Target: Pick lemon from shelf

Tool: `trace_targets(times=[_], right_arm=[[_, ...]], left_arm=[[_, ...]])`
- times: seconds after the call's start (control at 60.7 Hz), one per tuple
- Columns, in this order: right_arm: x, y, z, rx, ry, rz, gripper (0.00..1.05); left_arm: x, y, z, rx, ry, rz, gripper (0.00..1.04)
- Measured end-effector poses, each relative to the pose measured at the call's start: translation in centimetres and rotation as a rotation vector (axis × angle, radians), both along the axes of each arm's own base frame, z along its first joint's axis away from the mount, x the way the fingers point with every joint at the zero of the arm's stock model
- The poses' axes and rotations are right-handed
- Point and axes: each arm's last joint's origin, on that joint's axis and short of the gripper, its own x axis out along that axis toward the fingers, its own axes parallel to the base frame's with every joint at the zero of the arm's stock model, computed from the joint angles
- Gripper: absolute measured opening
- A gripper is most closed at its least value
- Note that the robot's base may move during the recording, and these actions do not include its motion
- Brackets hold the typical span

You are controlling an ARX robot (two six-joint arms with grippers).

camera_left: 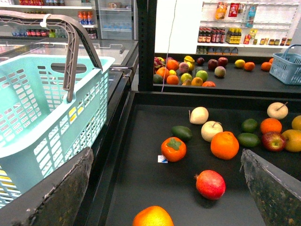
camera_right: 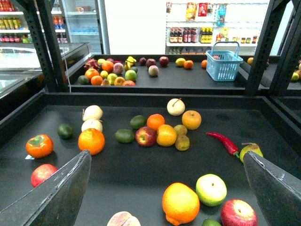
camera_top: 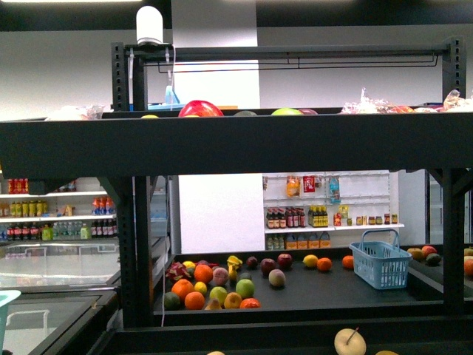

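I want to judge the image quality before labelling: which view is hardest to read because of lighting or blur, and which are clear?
Front view: backlit, the shelf lip nearly black against the bright wall, fruit beyond small and soft. Left wrist view: even light, sharp on the orange; the teal basket looks slightly washed out. Right wrist view: clear, soft shadows under fruit such as the red chili.

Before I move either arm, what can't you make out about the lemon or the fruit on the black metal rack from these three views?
- Front view: the top tier's deep front lip hides all but the tops of the fruit behind it.
- Front view: the pale round fruit on the near tier is cut off by the bottom edge.
- Right wrist view: the orange-yellow fruit may be a lemon; unclear.
- Far tier: the small yellow fruit is too small to identify.
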Motion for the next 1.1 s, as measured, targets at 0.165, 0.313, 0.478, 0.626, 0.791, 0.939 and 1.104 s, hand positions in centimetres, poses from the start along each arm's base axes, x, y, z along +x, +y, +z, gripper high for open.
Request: trace_targets(times=[0.165,0.313,0.478,0.626,0.791,0.939,1.104], right_arm=[[0.00,0.00,0.00,0.000,0.000,0.000,0.97],[0.00,0.00,0.00,0.000,0.000,0.000,0.97],[0.00,0.00,0.00,0.000,0.000,0.000,0.97],[0.00,0.00,0.00,0.000,0.000,0.000,0.97],[0.00,0.00,0.00,0.000,0.000,0.000,0.97],[0.00,0.00,0.00,0.000,0.000,0.000,0.97],[0.00,0.00,0.00,0.000,0.000,0.000,0.97]], left_arm=[[0.00,0.00,0.00,0.000,0.000,0.000,0.97],[0.00,0.00,0.00,0.000,0.000,0.000,0.97],[0.00,0.00,0.00,0.000,0.000,0.000,0.97],[0.00,0.00,0.00,0.000,0.000,0.000,0.97],[0.00,0.00,0.00,0.000,0.000,0.000,0.97],[0.00,0.00,0.00,0.000,0.000,0.000,0.97],[0.00,0.00,0.00,0.000,0.000,0.000,0.97]])
